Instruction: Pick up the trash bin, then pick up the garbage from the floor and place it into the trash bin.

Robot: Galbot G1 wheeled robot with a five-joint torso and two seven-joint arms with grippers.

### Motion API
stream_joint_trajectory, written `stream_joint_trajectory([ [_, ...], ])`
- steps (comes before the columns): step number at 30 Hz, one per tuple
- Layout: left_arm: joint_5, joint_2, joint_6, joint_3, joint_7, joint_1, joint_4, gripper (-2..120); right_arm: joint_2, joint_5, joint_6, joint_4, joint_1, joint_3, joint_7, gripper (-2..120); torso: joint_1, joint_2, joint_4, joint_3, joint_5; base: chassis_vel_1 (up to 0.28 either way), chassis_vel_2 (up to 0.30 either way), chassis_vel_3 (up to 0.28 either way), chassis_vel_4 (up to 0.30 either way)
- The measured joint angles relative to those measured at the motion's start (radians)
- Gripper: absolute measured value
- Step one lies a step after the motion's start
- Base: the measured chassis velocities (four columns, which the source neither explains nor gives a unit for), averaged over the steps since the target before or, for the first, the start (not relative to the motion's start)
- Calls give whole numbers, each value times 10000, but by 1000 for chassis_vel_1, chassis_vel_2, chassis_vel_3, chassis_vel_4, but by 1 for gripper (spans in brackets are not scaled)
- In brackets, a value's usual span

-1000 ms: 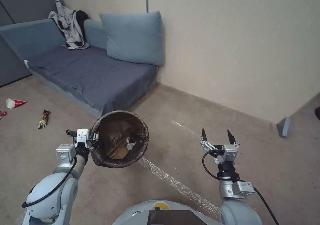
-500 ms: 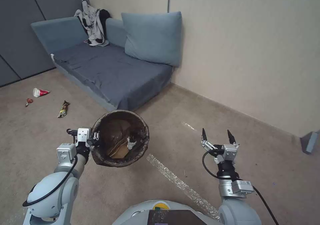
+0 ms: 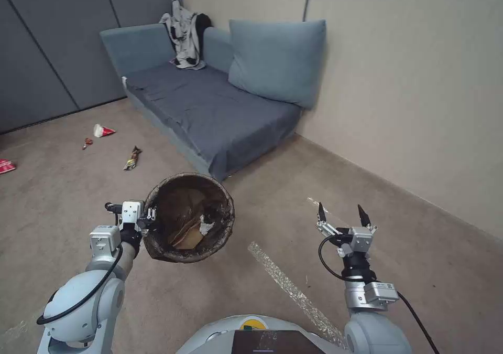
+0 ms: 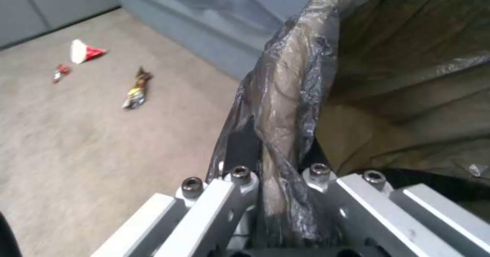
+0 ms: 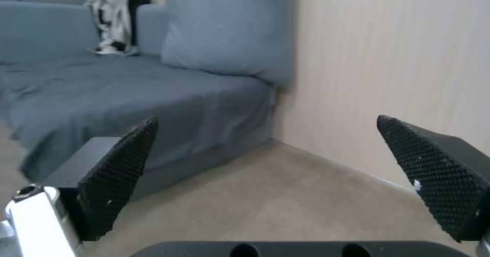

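My left gripper (image 3: 150,217) is shut on the near-left rim of the trash bin (image 3: 189,218) and holds it off the floor, mouth tilted toward me. Its dark bag (image 4: 293,92) is pinched between the left gripper's (image 4: 280,173) fingers. Tan paper and a white scrap (image 3: 203,227) lie inside. On the carpet far left lies garbage: a red-and-white packet (image 3: 102,130) (image 4: 84,51), a small red bit (image 3: 86,143) (image 4: 61,71), a dark-yellow wrapper (image 3: 132,158) (image 4: 137,92) and a red packet (image 3: 5,165). My right gripper (image 3: 340,213) (image 5: 275,165) hangs open over bare carpet.
A blue sofa (image 3: 209,102) with a big cushion (image 3: 277,60) and a heap of clothes (image 3: 184,34) stands against the beige wall (image 3: 408,81). Grey panels (image 3: 47,50) close the left. A shiny tape strip (image 3: 285,286) crosses the carpet in front of me.
The whole picture has shifted right, so the camera has turned left. More floor litter has come into view at the left. Both arms hold the same pose, bin still gripped.
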State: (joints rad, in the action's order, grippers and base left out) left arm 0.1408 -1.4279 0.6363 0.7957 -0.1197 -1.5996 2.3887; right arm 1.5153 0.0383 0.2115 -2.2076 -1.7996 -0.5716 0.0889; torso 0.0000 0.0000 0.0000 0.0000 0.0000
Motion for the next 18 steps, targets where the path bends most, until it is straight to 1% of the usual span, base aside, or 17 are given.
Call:
stream_joint_trajectory([
  [4, -10, -37, 15, -58, 5, 35, -10, 3, 0, -3, -55, 13, 25, 0, 9, 100, 0, 0, 1, 0, 0, 67, 85, 87, 87],
  [8, -26, -45, 47, -91, 16, 65, -10, 3, 14, -30, -244, 12, 40, -1, 120, 100, 0, 0, -3, 0, 0, 73, 66, 77, 59],
  [18, -34, -58, 64, -86, 30, 59, -10, 3, 25, -27, -324, 9, 79, -33, 286, 100, 0, 0, 0, 0, 0, 79, 84, 71, 70],
])
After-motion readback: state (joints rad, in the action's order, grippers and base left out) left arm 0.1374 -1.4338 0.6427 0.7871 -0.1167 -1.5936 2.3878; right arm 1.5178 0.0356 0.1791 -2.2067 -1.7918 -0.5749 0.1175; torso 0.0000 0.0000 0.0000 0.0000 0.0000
